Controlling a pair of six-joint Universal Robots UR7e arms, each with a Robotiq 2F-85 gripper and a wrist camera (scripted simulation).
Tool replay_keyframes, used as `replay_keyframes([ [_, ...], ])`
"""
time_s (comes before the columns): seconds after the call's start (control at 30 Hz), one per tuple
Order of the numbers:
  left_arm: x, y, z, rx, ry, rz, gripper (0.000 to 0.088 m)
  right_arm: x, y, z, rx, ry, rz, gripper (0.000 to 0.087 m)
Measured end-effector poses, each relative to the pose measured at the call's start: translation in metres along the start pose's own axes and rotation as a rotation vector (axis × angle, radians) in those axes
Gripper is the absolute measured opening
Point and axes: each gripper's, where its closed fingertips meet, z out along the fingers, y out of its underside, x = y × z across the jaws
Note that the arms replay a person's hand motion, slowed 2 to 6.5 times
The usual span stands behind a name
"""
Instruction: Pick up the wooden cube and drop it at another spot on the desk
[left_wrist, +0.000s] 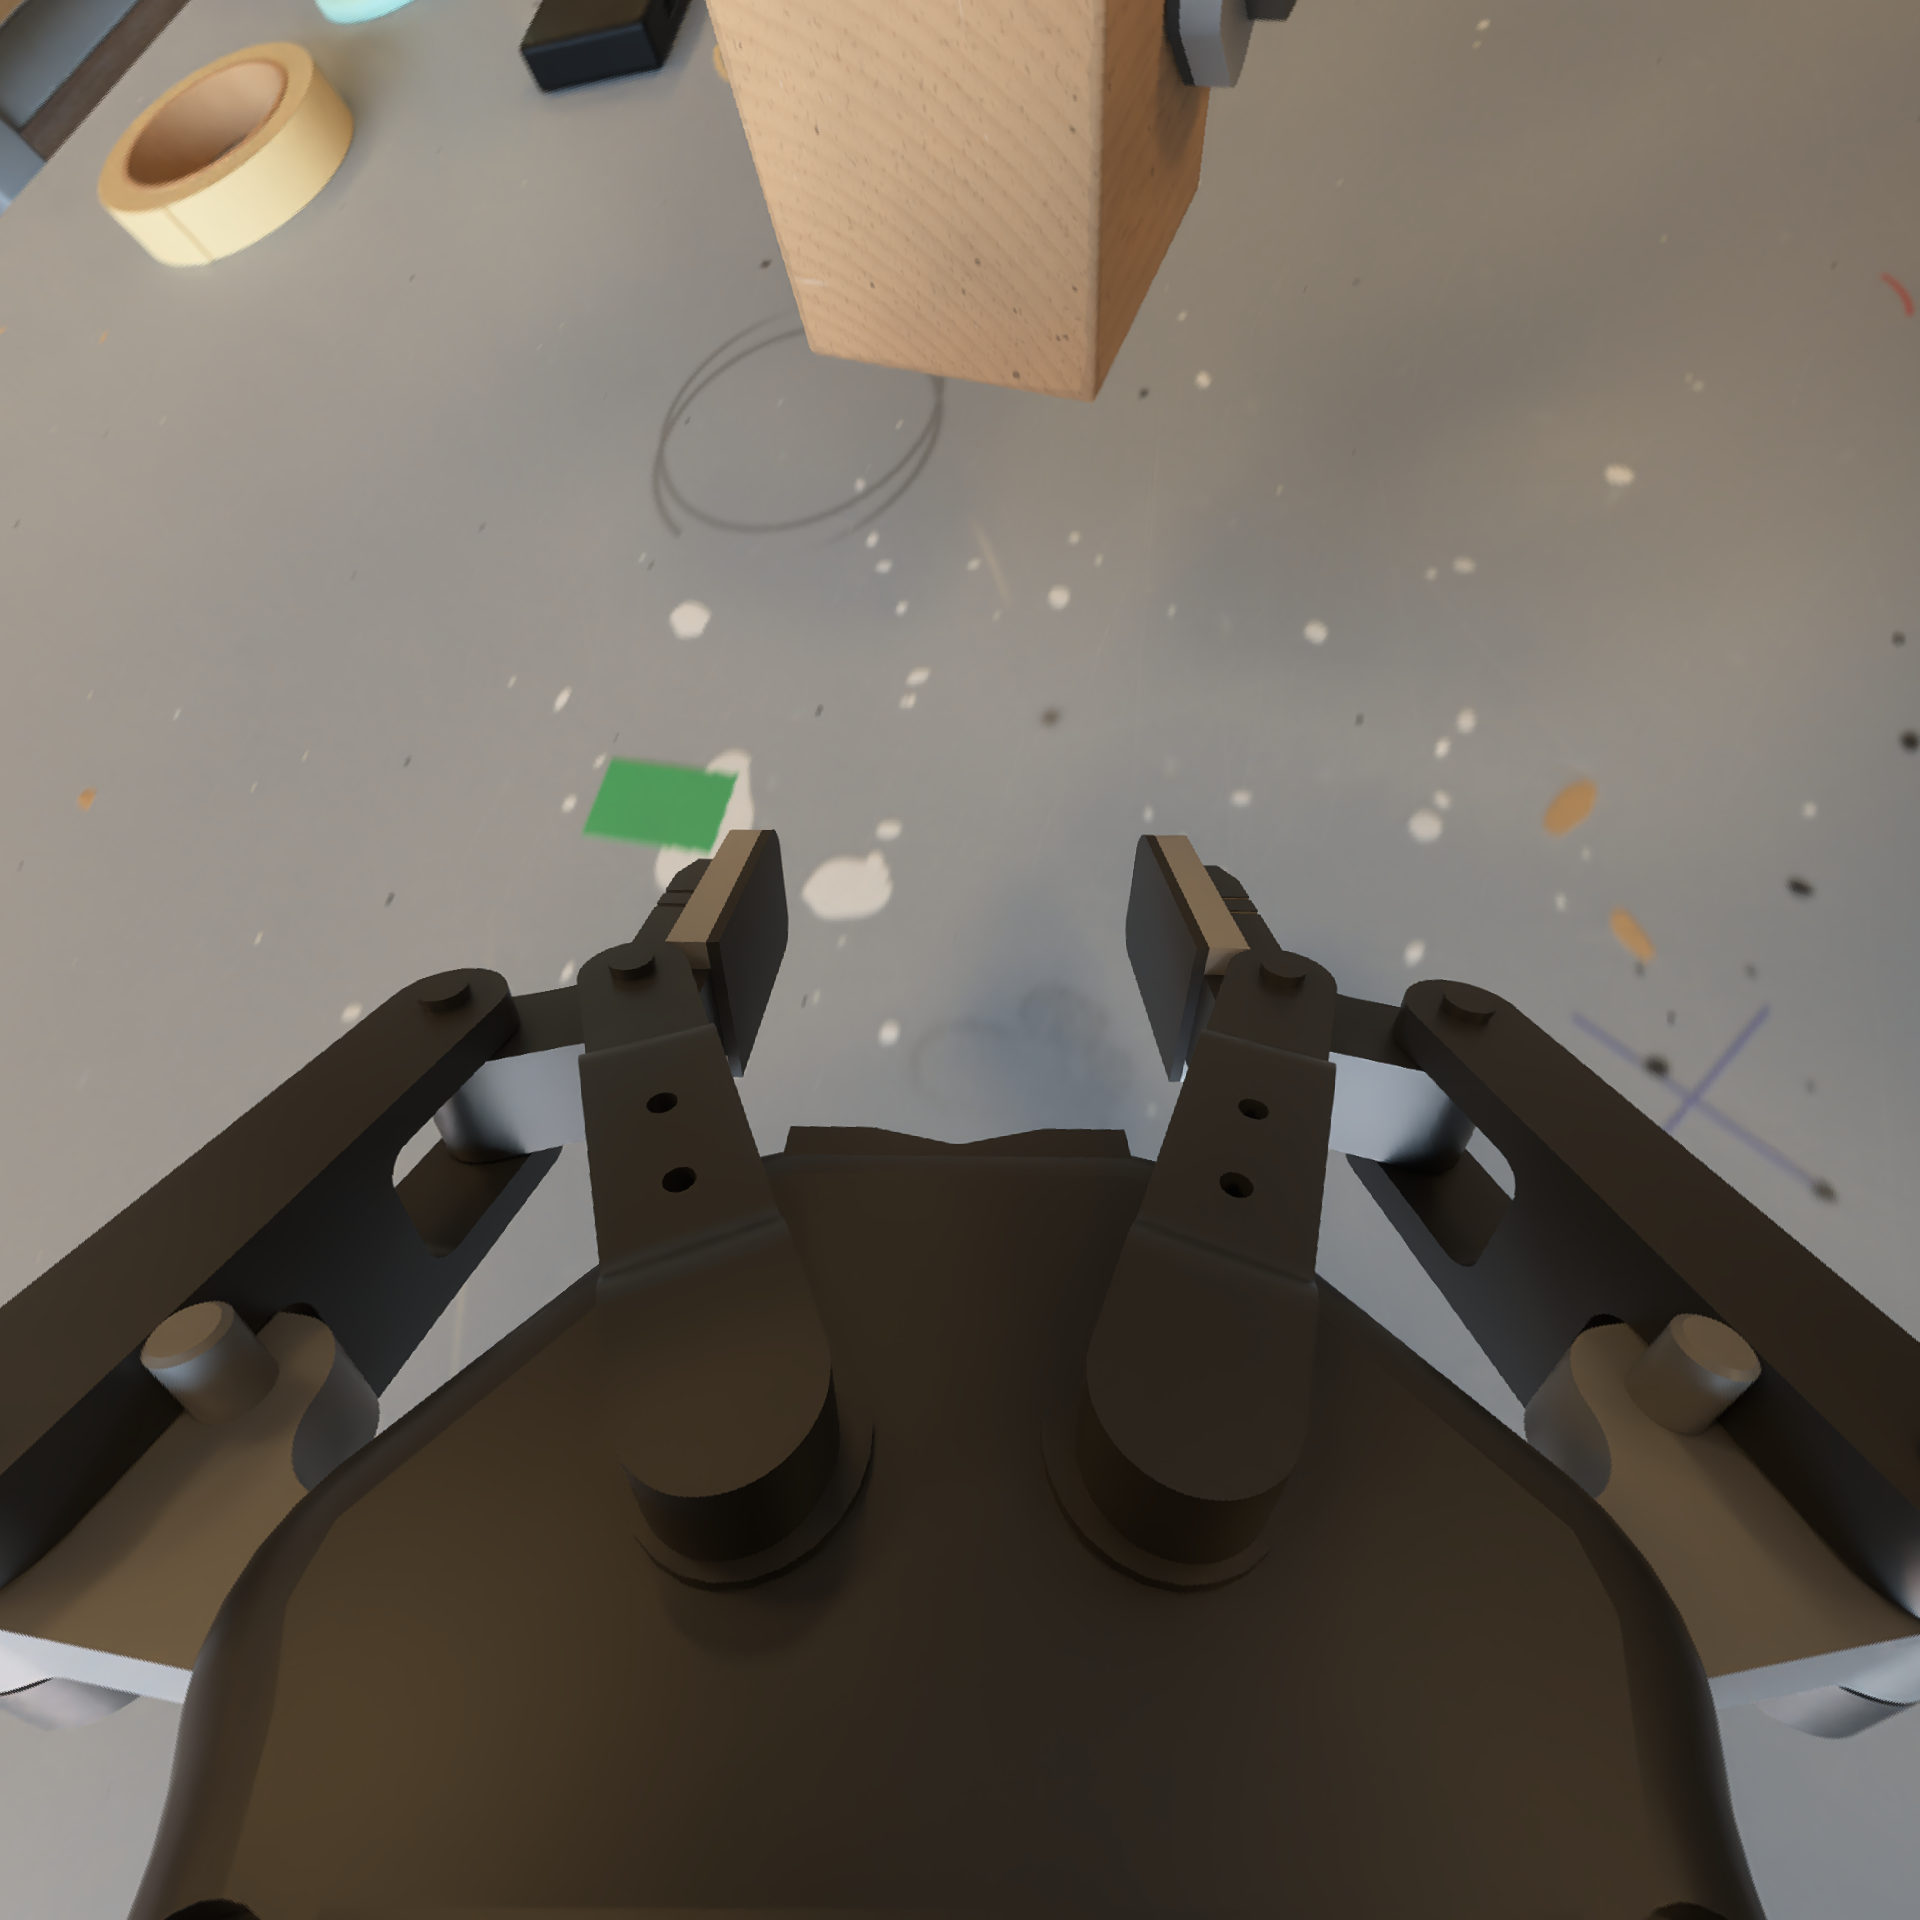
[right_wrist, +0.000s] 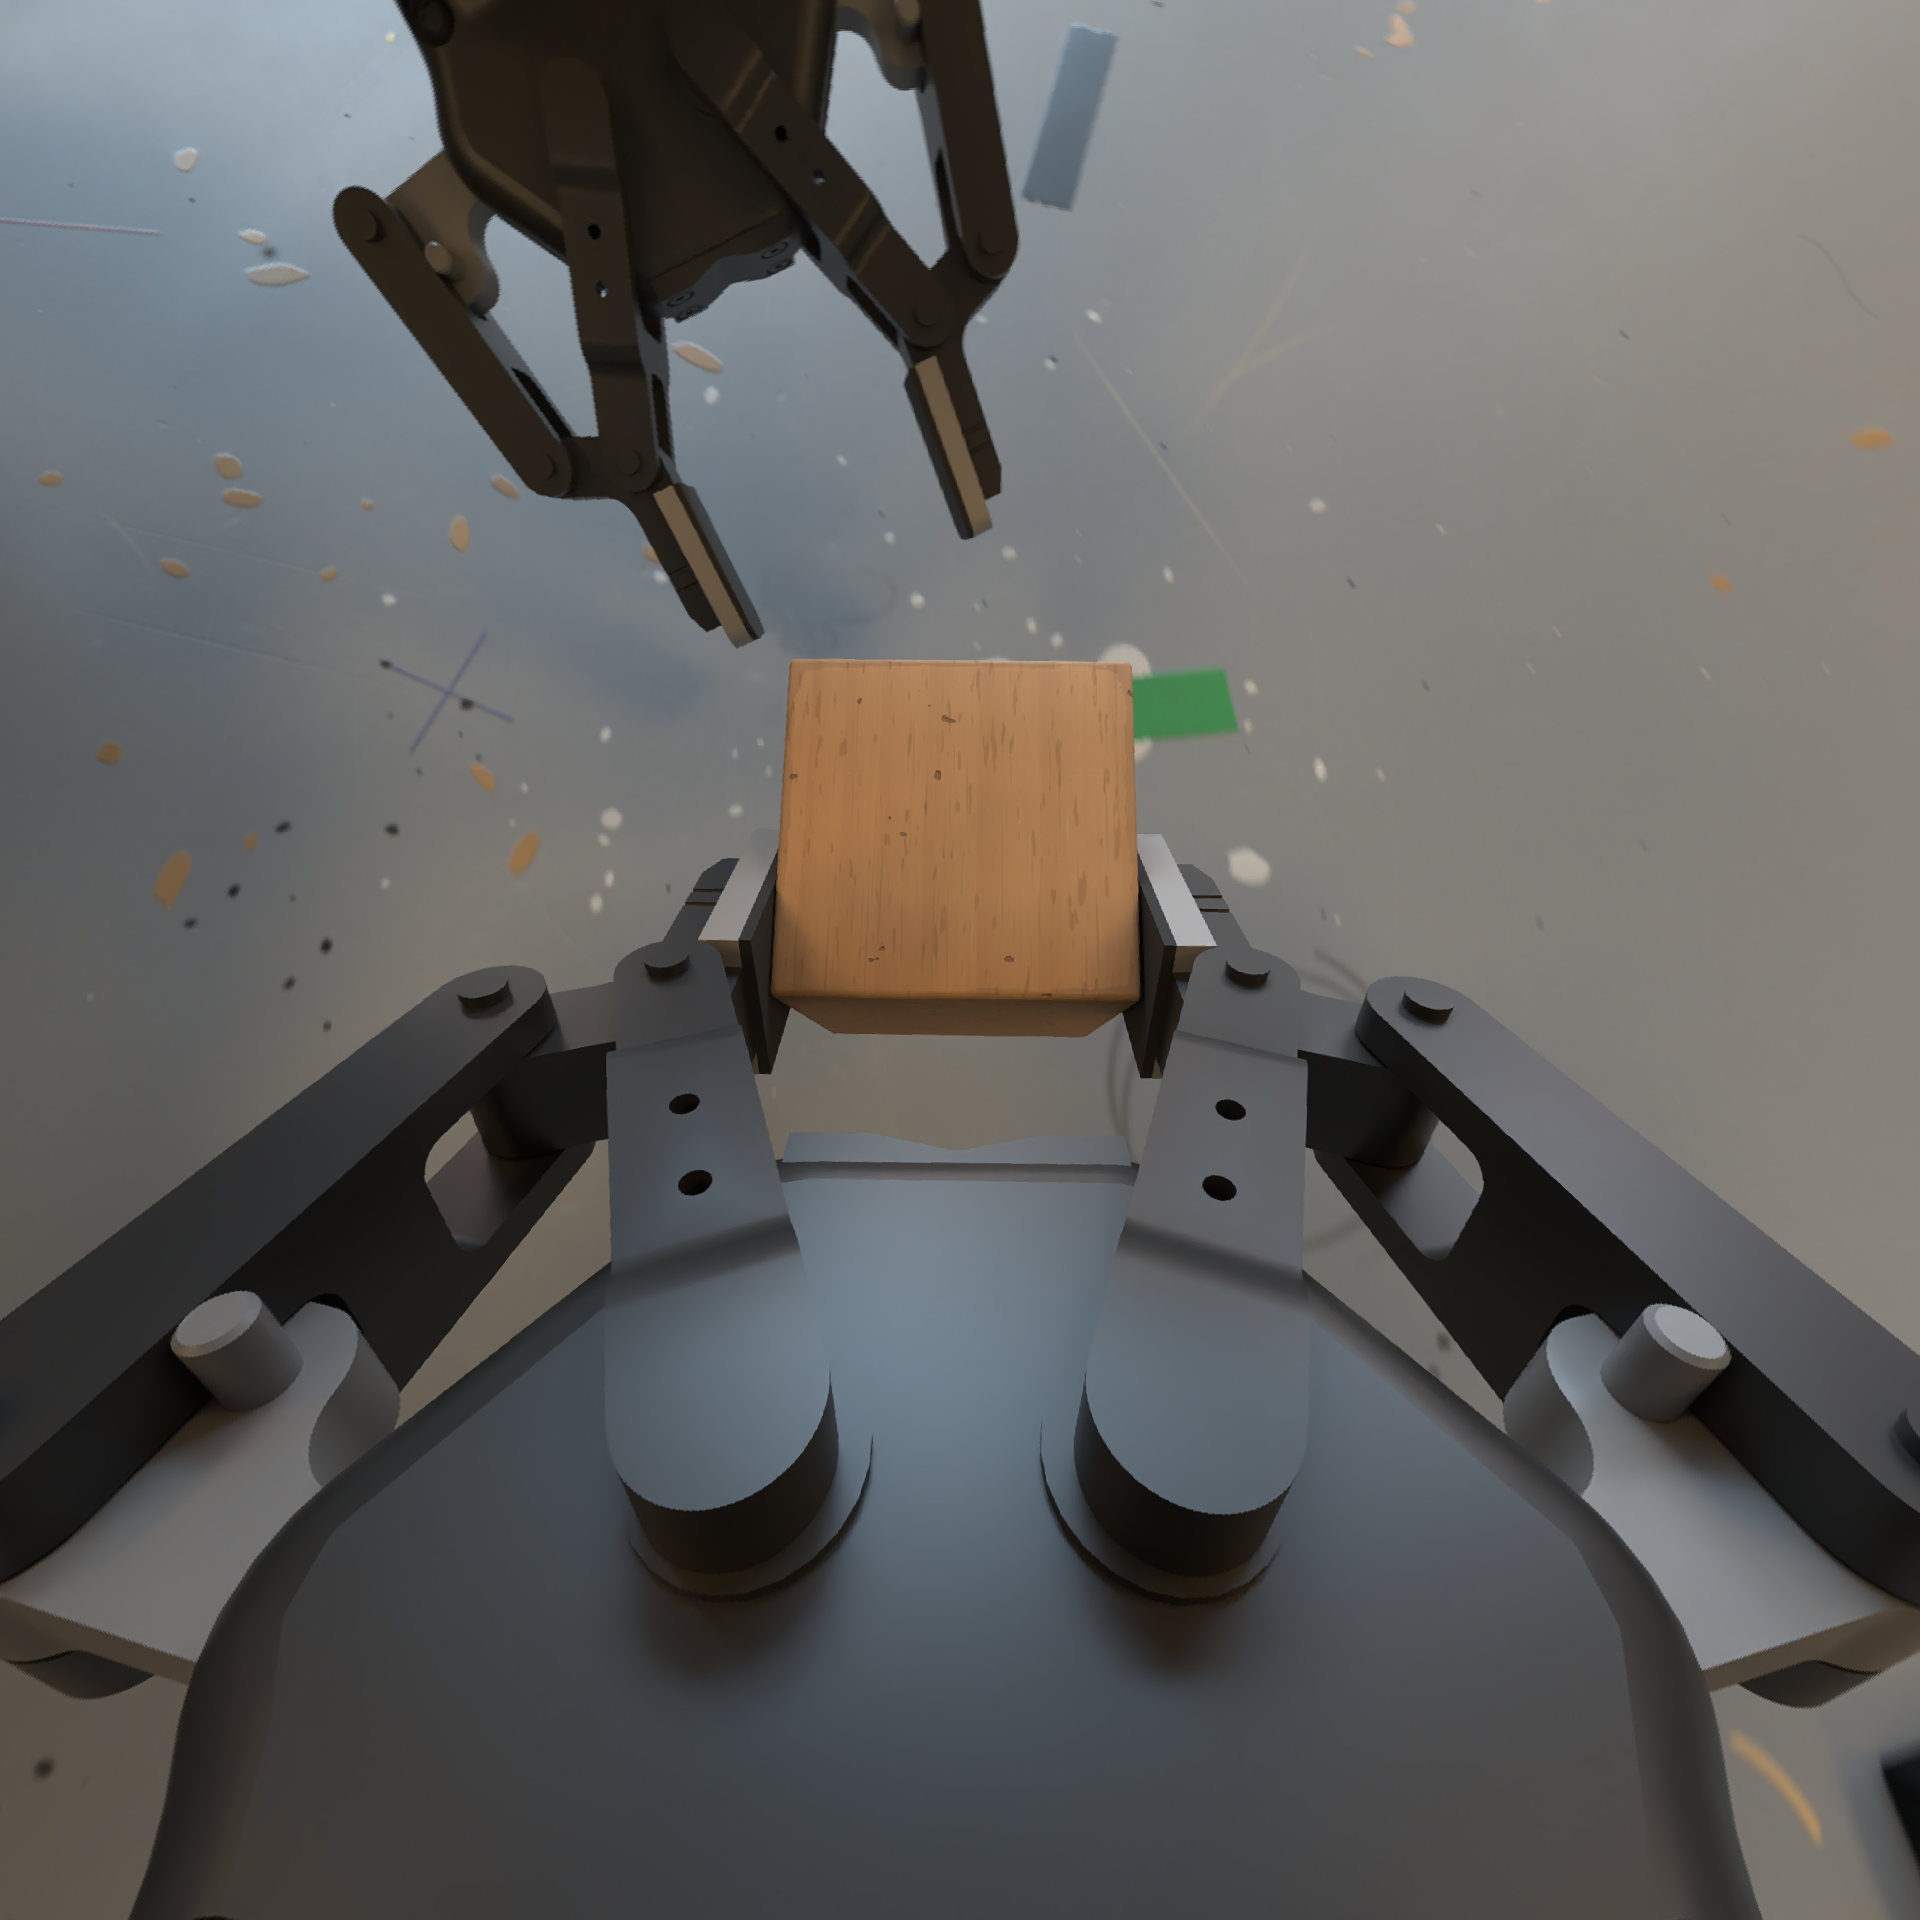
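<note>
- No brand, label or readable writing shows on anything in either view; the green patch (left_wrist: 661, 802) on the surface (left_wrist: 1351, 582) is plain, and the pen marks are only a circle (left_wrist: 795, 436) and a cross (left_wrist: 1704, 1091).
- The wooden cube (right_wrist: 954, 847) sits between the two pads of the right end effector (right_wrist: 956, 935), clamped on its left and right faces, with most of the block standing out beyond the fingertips.
- In the left wrist view the same cube (left_wrist: 956, 187) hangs clear of the surface, its lower corner above the drawn circle, with part of a grey finger at its right side.
- The left end effector (left_wrist: 956, 935) is spread wide and holds nothing; bare speckled surface shows between its pads, and the cube is well ahead of it.
- In the right wrist view the left end effector (right_wrist: 862, 540) points down just beyond the cube, fingers apart, not touching it.
- A roll of beige tape (left_wrist: 227, 154) lies flat at the far left, with a black box (left_wrist: 603, 42) near it.
- A grey strip (right_wrist: 1070, 114) lies on the surface beyond the left end effector.
</note>
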Motion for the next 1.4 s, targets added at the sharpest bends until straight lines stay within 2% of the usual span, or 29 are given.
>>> replay_keyframes([
  [0.3,0.013,-0.064,0.056,0.036,0.015,0.062,0.0586,0.015,0.06,-0.07,0.033,0.132,0.139,0.0516],
  [0.43,0.02,-0.095,0.083,0.062,0.032,0.082,0.0585,0.022,0.087,-0.095,0.04,0.188,0.199,0.0516],
  [0.6,0.028,-0.122,0.121,0.063,0.057,0.111,0.0584,0.03,0.118,-0.119,0.051,0.248,0.251,0.0516],
  [0.93,0.033,-0.167,0.183,0.084,0.088,0.125,0.0582,0.04,0.162,-0.15,0.081,0.315,0.338,0.0516],
  [1.13,0.045,-0.189,0.21,0.089,0.139,0.135,0.0581,0.043,0.175,-0.162,0.093,0.336,0.358,0.0516],
  [1.4,0.055,-0.206,0.241,0.078,0.163,0.178,0.0618,0.047,0.184,-0.181,0.118,0.374,0.377,0.0516],
])
